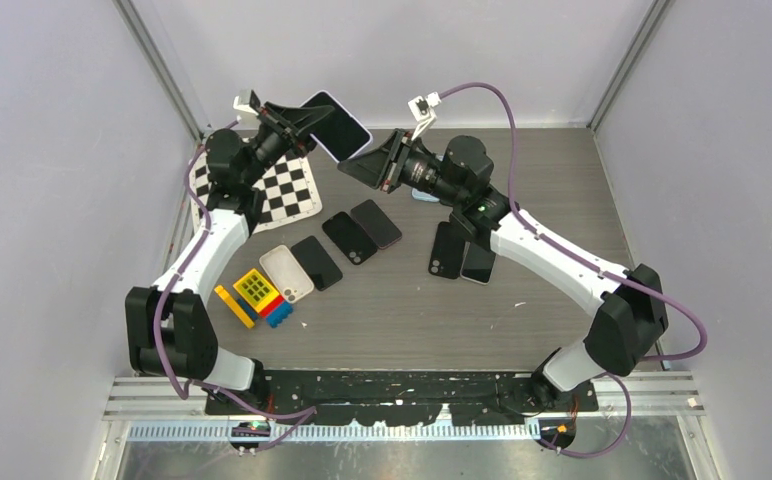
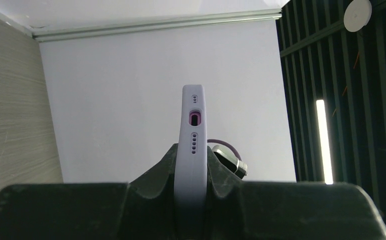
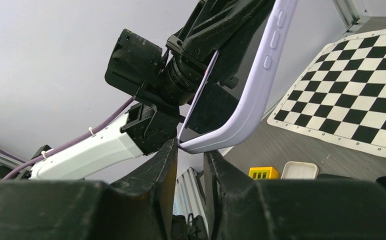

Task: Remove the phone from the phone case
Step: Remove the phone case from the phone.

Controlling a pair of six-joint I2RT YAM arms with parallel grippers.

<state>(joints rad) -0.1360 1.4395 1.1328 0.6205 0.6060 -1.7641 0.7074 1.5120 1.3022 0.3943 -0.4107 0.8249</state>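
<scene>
Phone sits in its lilac case, the only such pair held off the table. The left claw is clenched on the case, one finger on the face and one on the back. The pair hangs over the far left of the table, to the right of the checkerboard. The right claw has its fingers a narrow gap apart, with a corner of the case right at their tips; whether they pinch it I cannot tell

Counted on the table: five dark phones, three in a slanted row near the middle and two side by side by the right arm; one white case; one checkerboard; one small cluster of blocks in yellow, red and blue

The table is dark grey with a fine grain. Pale lilac-grey walls close it in on three sides, with metal posts in the far corners

The phone's long axis runs crosswise to the left claw, reaching across toward the right arm, with the port end in view of the left wrist and the dark screen turned upward
</scene>
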